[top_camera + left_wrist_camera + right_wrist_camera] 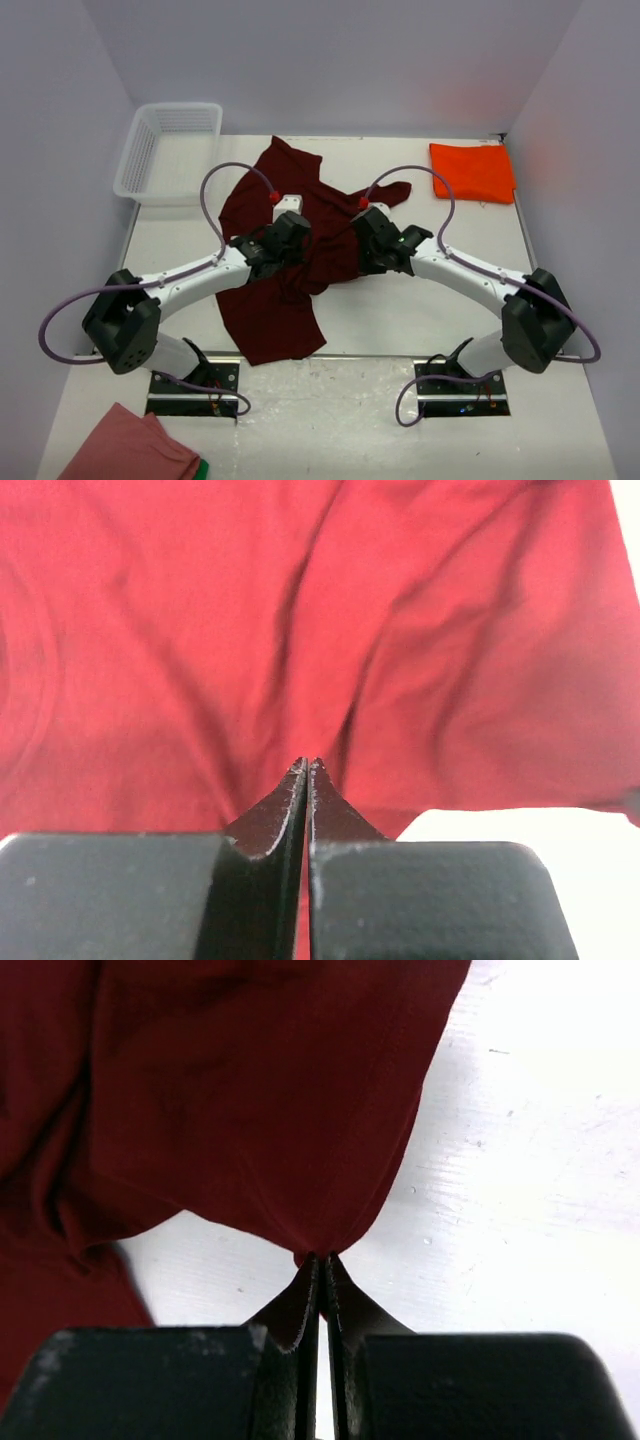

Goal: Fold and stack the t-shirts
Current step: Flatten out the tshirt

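**Shirt, maroon, pinched at two points: handling entry**

Item: maroon shirt, lying rumpled across the middle of the tabletop. One part trails toward the near edge and another is bunched toward the far side. Soft, matte fabric with no print in view; it falls in long, loose creases.

Hold: left claw is closed to a hairline, and creases of the cloth run into its tips. Right claw is likewise pressed together, with an edge of the cloth gathered to a peak between its tips and bare tabletop showing below. In the top view both sit close together over the shirt's middle.

Step, as judged: drawing the cloth out flat, or carrying one part over for a fold.
- Move both claws together at one height, so the span between them is taut but not stretched.
- Thin fabric can slip from so fine a pinch, so go slowly and avoid jerks.
- Lay the cloth down before you let go.
- Watch that the trailing near portion does not drag into a twist.

Companion item: orange shirt, at the far right corner, well apart from the maroon one. It is bright and smooth, and already a flat, neat rectangle. Judged to be the partner for the stack.

Also present:
- basket, white plastic lattice, at the far left.
- pink cloth with a green edge, near left, no part of the task.
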Controlling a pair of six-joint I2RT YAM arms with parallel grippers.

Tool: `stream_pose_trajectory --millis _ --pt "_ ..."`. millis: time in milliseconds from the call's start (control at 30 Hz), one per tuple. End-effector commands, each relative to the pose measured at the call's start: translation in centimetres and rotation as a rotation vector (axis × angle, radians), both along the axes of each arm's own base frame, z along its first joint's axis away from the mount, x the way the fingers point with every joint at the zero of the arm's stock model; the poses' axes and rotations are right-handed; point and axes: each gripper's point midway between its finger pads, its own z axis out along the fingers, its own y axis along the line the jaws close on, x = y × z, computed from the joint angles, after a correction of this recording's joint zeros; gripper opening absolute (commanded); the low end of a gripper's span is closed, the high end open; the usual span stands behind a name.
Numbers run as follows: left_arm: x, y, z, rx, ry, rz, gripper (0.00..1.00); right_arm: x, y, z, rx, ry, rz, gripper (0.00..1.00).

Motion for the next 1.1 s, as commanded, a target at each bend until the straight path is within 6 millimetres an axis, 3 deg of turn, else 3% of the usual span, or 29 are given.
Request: stream_pose_trajectory --millis 0,100,267,500,633,767,833,900,933,1067 --pt "-2.6 2.5 -4.7 0.082 0.142 0.055 0.00 -0.2 -0.9 2.4 0.007 -0.066 -0.001 0.00" --pt "-3.4 2.5 -7.0 0.113 0.220 0.046 0.00 -0.5 -1.6 3.1 -0.002 -0.079 -0.007 0.00" --pt "-4.5 3.8 -9.0 0.144 0.283 0.119 0.00 -1.1 -2.5 3.9 -0.004 -0.099 -0.019 0.00" --pt "-3.6 4.4 -11.4 0.181 0.332 0.123 0.00 -2.3 -2.9 4.4 0.050 -0.103 -0.020 0.00" --pt "-1.1 4.4 -13.4 0.189 0.360 0.111 0.00 -3.1 -3.0 4.7 0.072 -0.101 -0.009 0.00" --pt "2.8 3.3 -14.4 0.202 0.364 0.106 0.00 -3.0 -4.1 4.4 0.023 -0.116 -0.026 0.00" --pt "5.2 2.5 -13.3 0.191 0.326 0.106 0.00 -2.8 -4.1 4.4 0.011 -0.116 -0.022 0.00" --pt "6.6 2.5 -13.8 0.212 0.331 0.105 0.00 -2.6 -4.1 4.3 -0.005 -0.113 -0.021 0.00" --pt "8.1 1.9 -12.9 0.206 0.309 0.102 0.00 -2.5 -4.0 4.4 -0.006 -0.116 -0.017 0.00" --pt "10.5 1.7 -12.9 0.279 0.290 0.100 0.00 -1.9 -3.6 4.2 -0.012 -0.117 -0.017 0.00"
